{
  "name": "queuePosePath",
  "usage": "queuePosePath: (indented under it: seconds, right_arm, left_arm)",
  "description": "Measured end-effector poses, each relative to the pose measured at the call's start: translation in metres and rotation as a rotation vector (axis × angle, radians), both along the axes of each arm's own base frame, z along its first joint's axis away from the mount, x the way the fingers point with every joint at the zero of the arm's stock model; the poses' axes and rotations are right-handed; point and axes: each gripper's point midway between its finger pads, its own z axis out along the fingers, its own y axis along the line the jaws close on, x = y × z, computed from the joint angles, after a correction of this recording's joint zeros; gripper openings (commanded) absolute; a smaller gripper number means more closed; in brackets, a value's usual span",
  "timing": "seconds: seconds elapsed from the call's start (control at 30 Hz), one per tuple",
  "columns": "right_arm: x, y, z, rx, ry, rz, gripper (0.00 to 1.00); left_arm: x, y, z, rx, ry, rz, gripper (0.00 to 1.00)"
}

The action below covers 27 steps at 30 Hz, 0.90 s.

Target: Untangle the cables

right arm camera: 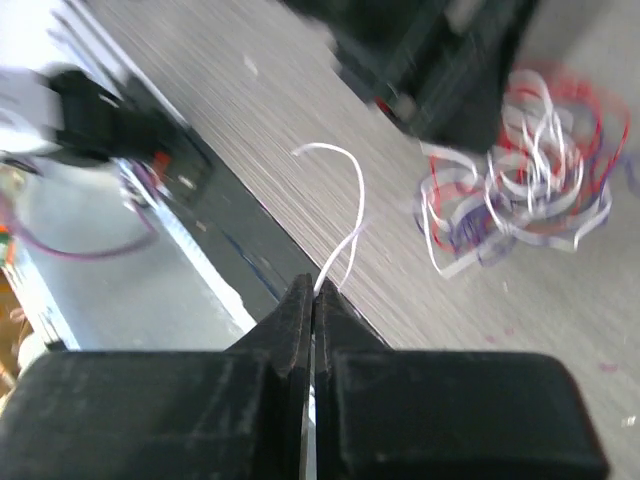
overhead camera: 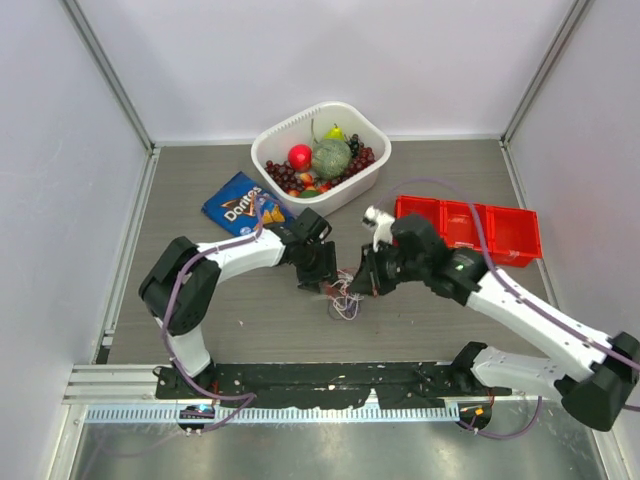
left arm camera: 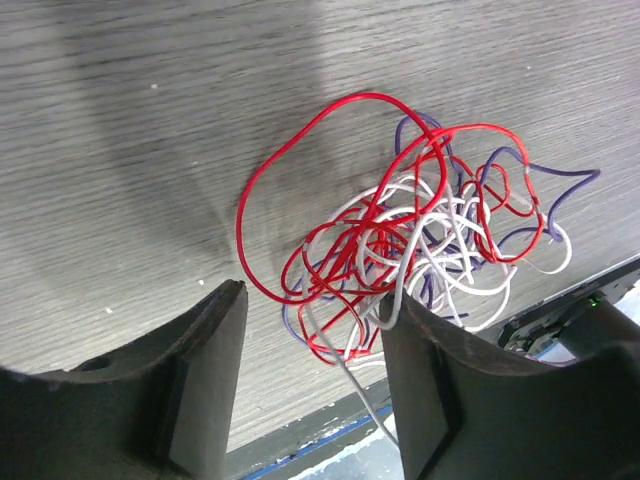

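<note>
Red, white and purple-blue cables [overhead camera: 343,300] lie as one tangled bunch on the grey wood-grain table [overhead camera: 260,330], at the middle of the top view, just below both pincers. The right gripper [right arm camera: 315,295] is clenched on one white cable [right arm camera: 360,205]. The left gripper [left arm camera: 312,310] stands released, with the edge of the bunch between its fingers.

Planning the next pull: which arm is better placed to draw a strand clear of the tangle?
Right, probably. The right gripper is shut on a white cable; the left gripper hangs open over the cables, holding nothing.
</note>
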Motion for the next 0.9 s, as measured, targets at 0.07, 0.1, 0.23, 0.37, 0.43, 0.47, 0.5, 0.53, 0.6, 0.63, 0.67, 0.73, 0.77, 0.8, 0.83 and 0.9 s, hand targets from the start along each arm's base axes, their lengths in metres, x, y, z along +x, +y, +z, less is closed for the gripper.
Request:
queuePosePath:
  seconds: [0.07,0.1,0.23,0.37,0.43,0.47,0.5,0.53,0.6,0.63,0.67,0.73,0.77,0.8,0.83,0.9]
  right_arm:
    - [0.01,0.007,0.053,0.102,-0.114,-0.009,0.01]
    - [0.013,0.009,0.072,0.137,-0.154,-0.013,0.01]
    - [0.026,0.018,0.141,0.241,-0.275,-0.029,0.01]
    - [0.04,0.024,0.178,0.266,-0.334,-0.048,0.01]
    - [0.046,0.028,0.195,0.276,-0.364,-0.052,0.01]
    - [0.049,0.029,0.204,0.282,-0.382,-0.053,0.01]
    - [0.052,0.031,0.212,0.288,-0.397,-0.052,0.01]
    - [0.054,0.032,0.221,0.295,-0.413,-0.052,0.01]
    - [0.056,0.033,0.236,0.308,-0.44,-0.047,0.01]
    - [0.057,0.034,0.244,0.316,-0.453,-0.046,0.01]
    - [0.057,0.034,0.252,0.325,-0.465,-0.044,0.01]
    - [0.056,0.034,0.269,0.348,-0.489,-0.043,0.01]
    - [0.056,0.033,0.28,0.364,-0.504,-0.042,0.01]
    - [0.055,0.033,0.289,0.378,-0.516,-0.04,0.01]
    - [0.053,0.033,0.299,0.396,-0.53,-0.037,0.01]
    - [0.051,0.034,0.32,0.435,-0.559,-0.029,0.01]
  left_arm:
    - [0.001,0.002,0.004,-0.006,-0.011,0.004,0.62]
    - [0.002,0.004,0.009,-0.014,-0.023,0.006,0.62]
    - [0.003,0.013,0.057,-0.075,-0.152,0.03,0.62]
    - [0.007,0.029,0.131,-0.179,-0.363,0.084,0.62]
    - [0.006,0.04,0.164,-0.223,-0.46,0.118,0.64]
    - [0.005,0.046,0.176,-0.24,-0.498,0.134,0.66]
    - [0.004,0.05,0.183,-0.249,-0.522,0.145,0.7]
    - [0.002,0.056,0.189,-0.256,-0.548,0.161,0.74]
    - [0.001,0.064,0.196,-0.261,-0.581,0.177,0.77]
    - [-0.001,0.067,0.198,-0.265,-0.594,0.178,0.72]
    - [-0.003,0.069,0.2,-0.27,-0.609,0.172,0.68]
    - [-0.005,0.071,0.209,-0.297,-0.658,0.147,0.67]
    - [-0.006,0.07,0.216,-0.321,-0.686,0.132,0.68]
    - [-0.007,0.069,0.225,-0.35,-0.722,0.114,0.71]
    - [-0.008,0.067,0.233,-0.376,-0.757,0.098,0.73]
    - [-0.009,0.064,0.253,-0.436,-0.833,0.07,0.78]
